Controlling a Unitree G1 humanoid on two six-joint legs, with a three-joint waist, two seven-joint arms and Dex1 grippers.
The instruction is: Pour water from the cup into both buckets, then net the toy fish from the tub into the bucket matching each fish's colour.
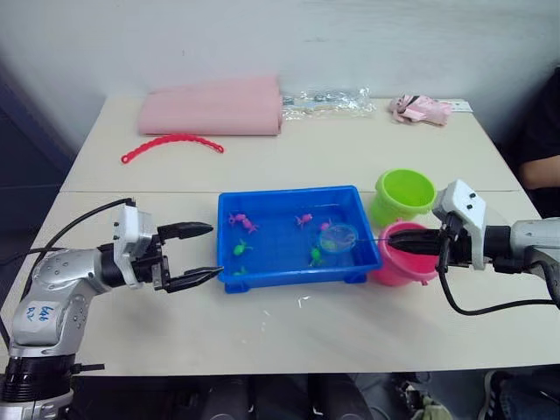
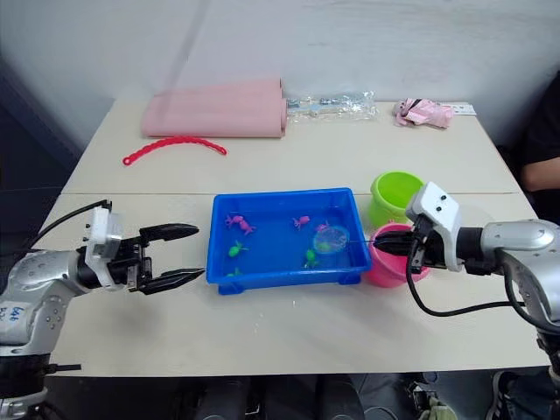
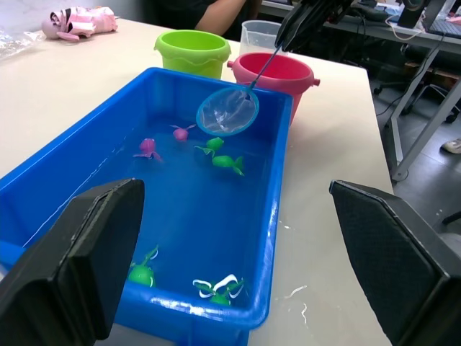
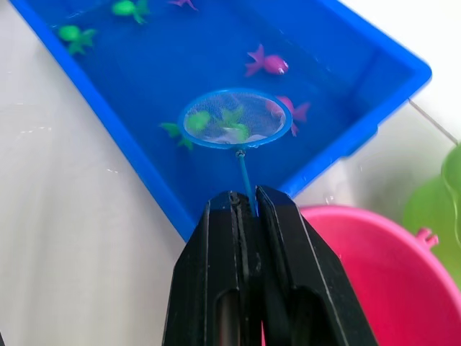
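The net [image 1: 338, 237] slants down toward the hoop, its long axis running across the table from the robot's right toward its left: the thin handle starts in the right gripper [image 1: 411, 242], above the pink bucket [image 1: 401, 262], and the hoop end points out over the right part of the tub [image 1: 262, 278]. The right gripper's fingers are pressed together on the handle's end. The hoop hangs just above the water, with green fish [image 4: 229, 124] seen through its mesh and a pink fish [image 4: 292, 110] at its far edge. The tub sits in the middle of the table with its long side across the robot's front; more pink fish float toward its far side and more green ones toward the near side. The left gripper [image 1: 198, 255] hovers beside the tub's left end, fingers spread wide and holding nothing, pointing at the tub. The green bucket [image 1: 402, 194] stands just behind the pink one, both close against the tub's right end. The left wrist view brings in the cup [image 3: 259, 34], standing behind the two buckets, and small wet spots on the tabletop near the tub's corner. The right wrist view looks straight down the handle and shows the pink bucket's rim directly under the fingers. At the far edge of the table [image 1: 262, 328] lie a folded pink cloth [image 1: 214, 107], a red beaded strip [image 1: 171, 144], a clear plastic wrapper [image 1: 328, 101] and a small pink toy [image 1: 422, 108], all well apart from the tub. A person's arm [image 1: 541, 171] shows at the right edge.
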